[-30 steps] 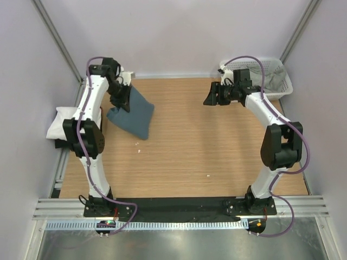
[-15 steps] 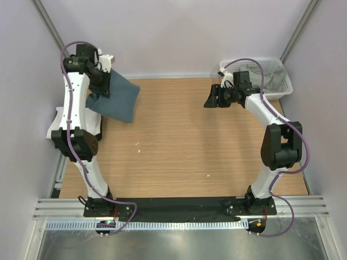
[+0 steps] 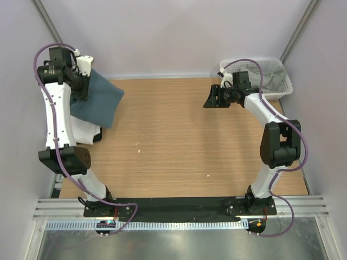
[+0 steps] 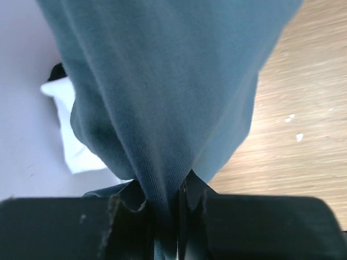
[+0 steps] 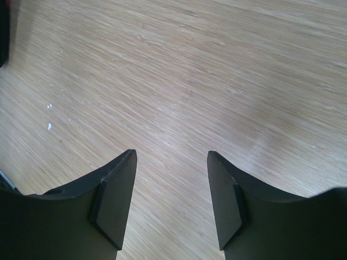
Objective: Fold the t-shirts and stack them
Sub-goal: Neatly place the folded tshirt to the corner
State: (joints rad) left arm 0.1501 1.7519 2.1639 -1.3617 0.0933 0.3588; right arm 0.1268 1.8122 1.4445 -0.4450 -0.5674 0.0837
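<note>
My left gripper (image 3: 81, 92) is shut on the folded slate-blue t-shirt (image 3: 98, 101) and holds it in the air over the table's far left edge. In the left wrist view the blue cloth (image 4: 162, 92) hangs from between my jaws and fills most of the frame. Under it lies a white t-shirt (image 3: 81, 131) with a black one (image 3: 98, 134) showing at its edge; both also show in the left wrist view, white (image 4: 76, 151) and black (image 4: 57, 70). My right gripper (image 3: 209, 99) is open and empty above the table at the far right; its fingers (image 5: 116, 197) frame bare wood.
A white mesh basket (image 3: 282, 76) stands at the far right corner with grey-green cloth (image 3: 271, 81) in it. Small white specks (image 3: 137, 145) lie on the wooden table (image 3: 184, 146). Grey walls close in on the left, back and right.
My left arm has lifted the slate-blue t-shirt off the table and carried it left, over the white and black shirts. The right arm has hardly moved.
</note>
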